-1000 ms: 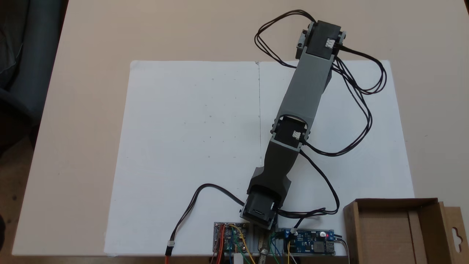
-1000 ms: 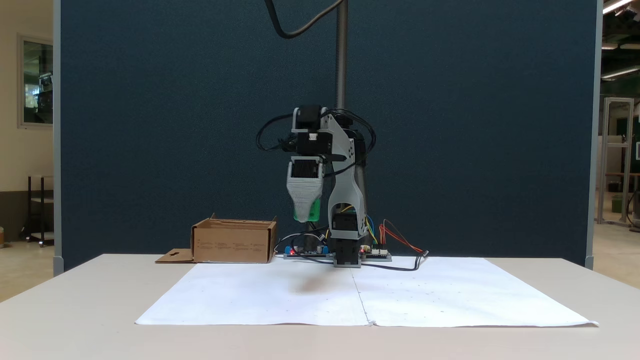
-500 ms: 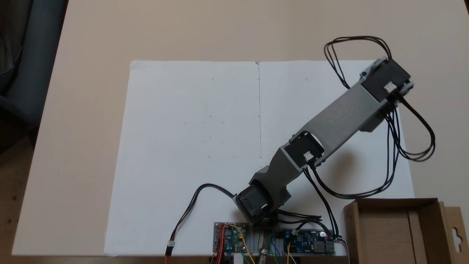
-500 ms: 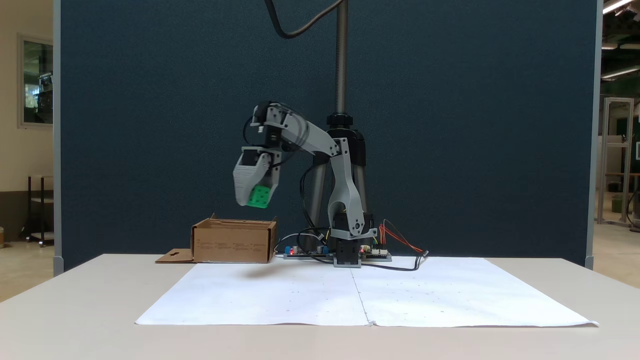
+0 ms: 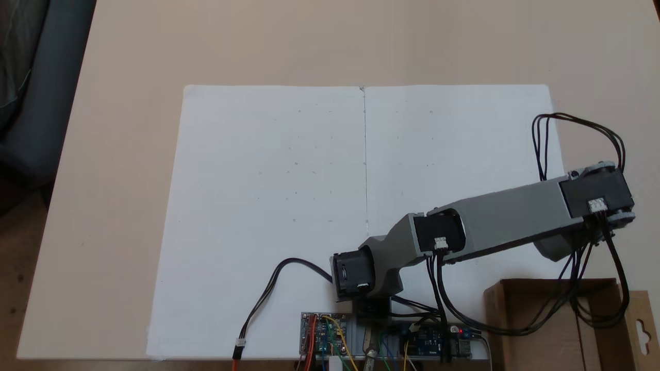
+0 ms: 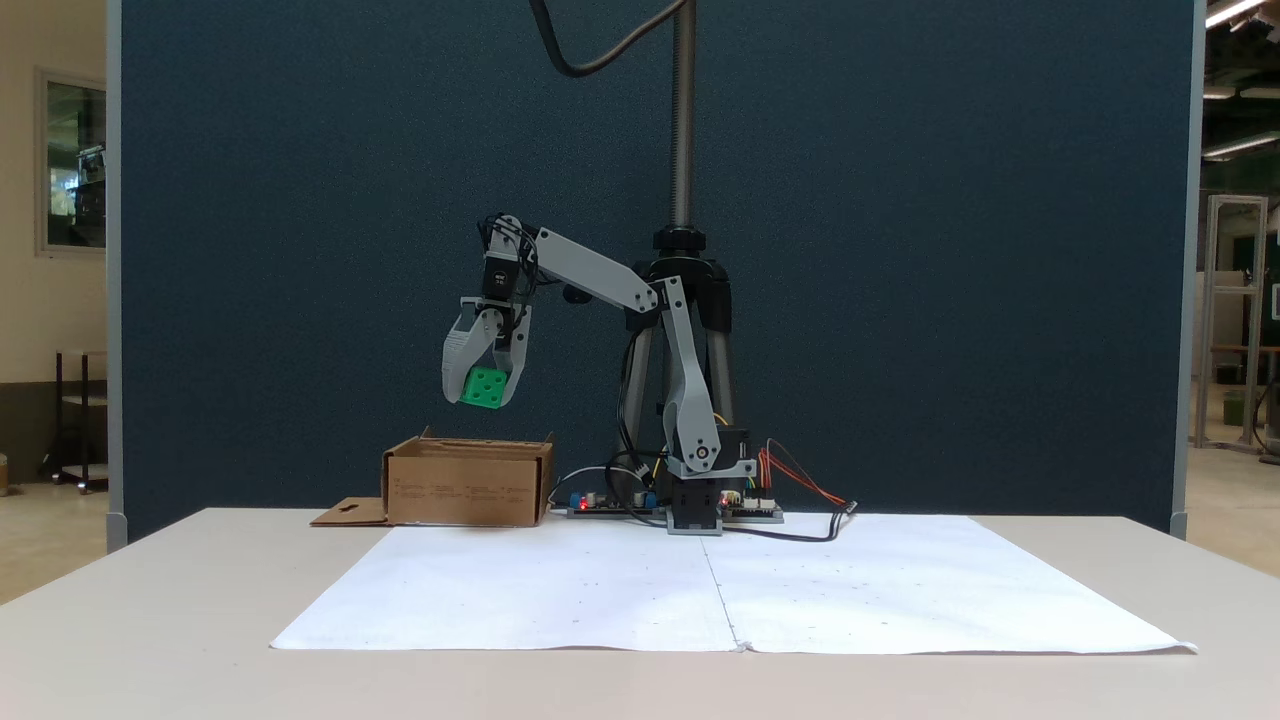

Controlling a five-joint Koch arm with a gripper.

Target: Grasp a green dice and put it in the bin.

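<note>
The green dice [image 6: 485, 388] hangs in the air between the two grey fingers of my gripper [image 6: 482, 396], which is shut on it. It hovers higher than the brown cardboard bin [image 6: 468, 482], not yet over it. From above, the arm [image 5: 508, 221] reaches to the right, its wrist [image 5: 595, 198] just beyond the bin's [image 5: 541, 330] far wall; the arm hides the dice and the fingers there. The bin's flap with a hang-hole [image 5: 642, 327] sticks out at the right.
White paper sheets [image 5: 289, 206] cover the tan table [image 5: 129, 62]. Circuit boards [image 5: 325, 335] and loose cables [image 5: 268, 293] lie by the arm's base [image 5: 361, 281]. Black cables [image 5: 582, 304] droop over the bin. A dark blue partition [image 6: 900, 250] stands behind the table.
The arm has swung from over the paper toward the bin, carrying the green dice. The dice now hangs near the bin, and the gripper stays shut on it.
</note>
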